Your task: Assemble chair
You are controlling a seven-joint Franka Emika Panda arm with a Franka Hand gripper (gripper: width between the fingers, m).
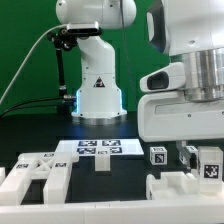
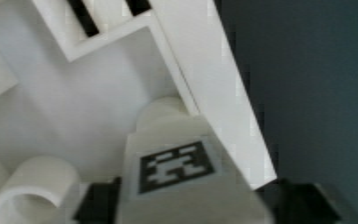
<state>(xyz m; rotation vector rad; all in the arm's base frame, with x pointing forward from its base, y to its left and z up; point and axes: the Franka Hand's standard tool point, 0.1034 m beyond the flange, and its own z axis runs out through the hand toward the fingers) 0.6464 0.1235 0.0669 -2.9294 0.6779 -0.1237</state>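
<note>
Gripper: the gripper (image 1: 196, 160) hangs low at the exterior view's right, under the big white arm head; its dark fingers (image 1: 186, 153) stand either side of a tagged white post (image 1: 209, 166). In the wrist view the same post (image 2: 179, 160) fills the space between the two dark fingertips (image 2: 98, 201), which are still closing, so the gripper is not yet clamped on the tagged white post.
Far left: a notched white block (image 1: 38, 172) with marker tags lies on the dark worktop (image 1: 30, 110), with slots cut through it.
Centre: the marker board (image 1: 98, 148) lies flat in front of the robot base (image 1: 97, 90); a small white peg (image 1: 101, 162) stands just beside its near edge.
Right: a low white slab (image 1: 185, 188) sits under the gripper, the post standing at its far side; a small tagged cube (image 1: 157, 156) stands just beside it, toward the centre.
Containers: none in view; the wrist view shows only a slotted white frame part (image 2: 140, 60) beside the post.
Edges and room: open dark worktop lies between the notched block and the slab; the slab runs out of the picture's right edge.
</note>
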